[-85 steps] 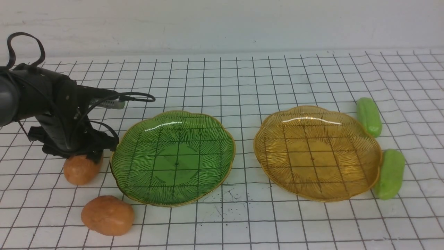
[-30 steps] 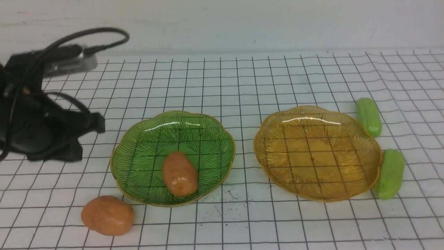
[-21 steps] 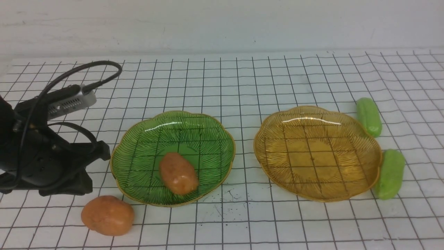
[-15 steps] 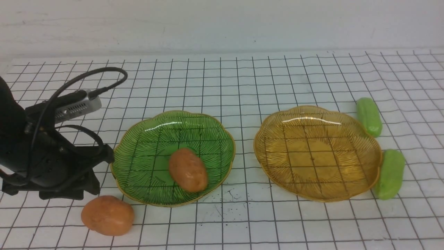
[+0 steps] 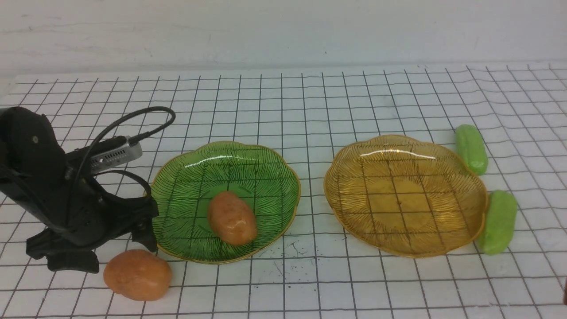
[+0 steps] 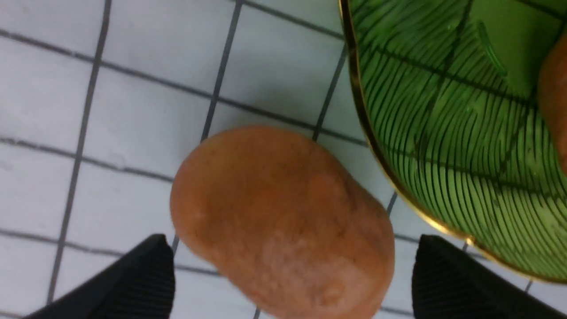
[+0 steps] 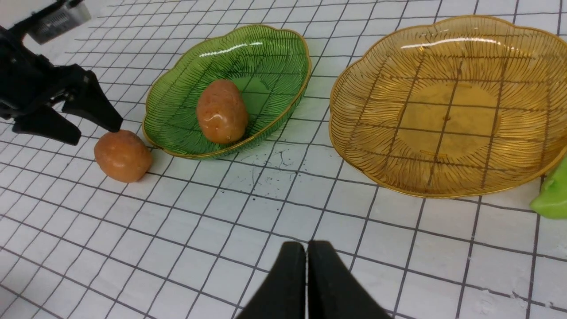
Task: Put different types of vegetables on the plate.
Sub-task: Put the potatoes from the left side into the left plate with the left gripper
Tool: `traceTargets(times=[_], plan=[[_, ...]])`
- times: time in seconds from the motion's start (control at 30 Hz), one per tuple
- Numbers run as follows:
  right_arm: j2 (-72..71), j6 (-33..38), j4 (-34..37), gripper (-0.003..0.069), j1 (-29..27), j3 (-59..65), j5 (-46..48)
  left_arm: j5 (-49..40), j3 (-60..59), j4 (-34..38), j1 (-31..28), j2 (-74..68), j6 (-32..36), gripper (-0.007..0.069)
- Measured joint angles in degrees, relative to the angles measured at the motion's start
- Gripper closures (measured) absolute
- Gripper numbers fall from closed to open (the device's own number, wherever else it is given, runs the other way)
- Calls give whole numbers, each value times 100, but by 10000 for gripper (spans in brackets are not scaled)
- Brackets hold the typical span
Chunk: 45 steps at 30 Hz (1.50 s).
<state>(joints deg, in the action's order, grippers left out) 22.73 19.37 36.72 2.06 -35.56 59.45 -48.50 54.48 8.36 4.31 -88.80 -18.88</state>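
Lowered since half a second ago, the robot's left hand (image 5: 117, 257) has come down toward the desk (image 5: 283, 292) in the front view, its fingers spread and pointing down above the nearer potato (image 5: 137, 275). The left arm (image 5: 26, 150) reaches in from the left side, its black body slanting down toward the hand. The other potato (image 5: 232, 218) lies inside the green plate (image 5: 221, 177), turned slightly from its position at that earlier moment. Across the desk, an amber plate (image 5: 405, 195) stands well apart from the green one. Two light-green cucumbers are by the amber plate's right side, the farther one (image 5: 471, 149) near its back edge, the nearer one (image 5: 498, 222) just beside its rim.

Seen from the left wrist, the hand's blurred dark fingertips (image 6: 146, 274) stand apart, with the nearer potato between them in the view. That potato lies on the gridded desk, near the gold-edged rim of the green plate.

Captured from the right wrist, the right hand (image 7: 306, 252) holds its fingers together over the desk, gripping nothing. Beyond it, the left hand is angled downward by the potato outside the green plate, while the other potato sits in that plate.
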Motion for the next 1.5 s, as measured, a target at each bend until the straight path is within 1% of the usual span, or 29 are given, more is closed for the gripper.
traceTargets(times=[0.23,0.67,0.8,0.87,0.9,0.97,1.0,1.03,1.07,1.1,1.13,1.17,1.2,1.23,1.27,1.3,1.33,1.43,1.5], plan=[[0,76,107,661,0,0,0,90,0,-13,0,-236,0,-50],[0,102,107,661,0,0,0,80,41,-84,0,-506,11,55],[0,107,107,661,0,0,13,37,47,-275,0,-506,28,55],[0,121,107,661,0,0,27,-98,54,-590,0,-486,28,55],[0,127,107,661,0,0,27,-108,54,-617,0,-486,28,55],[0,187,107,661,0,0,38,-301,67,-976,0,-417,101,55],[0,183,107,661,0,0,38,-329,67,-1013,0,-410,101,55],[0,209,107,661,0,0,38,-601,136,-1245,0,-317,160,71],[0,220,107,661,0,0,38,-722,202,-1309,-7,-212,165,106],[0,226,107,661,0,0,32,-775,296,-1310,-7,-126,190,164],[0,226,107,661,0,0,32,-788,296,-1303,-7,-103,190,182],[0,226,107,661,0,0,-57,-828,499,-1176,-7,83,337,375],[0,226,107,661,0,0,-141,-822,618,-1040,-7,194,506,474],[2,226,107,661,0,0,-204,-801,763,-836,-7,308,788,539],[41,216,101,661,0,-4,-333,-747,856,-654,-7,374,1015,578],[117,141,86,661,0,-4,-456,-653,986,-288,-7,415,1369,608],[131,130,77,661,0,-4,-487,-645,1006,-231,-7,418,1425,608],[375,35,53,661,0,-4,-560,-760,1270,423,-7,423,1927,629],[542,14,48,661,0,-4,-545,-1033,1406,388,-7,426,2003,632]])
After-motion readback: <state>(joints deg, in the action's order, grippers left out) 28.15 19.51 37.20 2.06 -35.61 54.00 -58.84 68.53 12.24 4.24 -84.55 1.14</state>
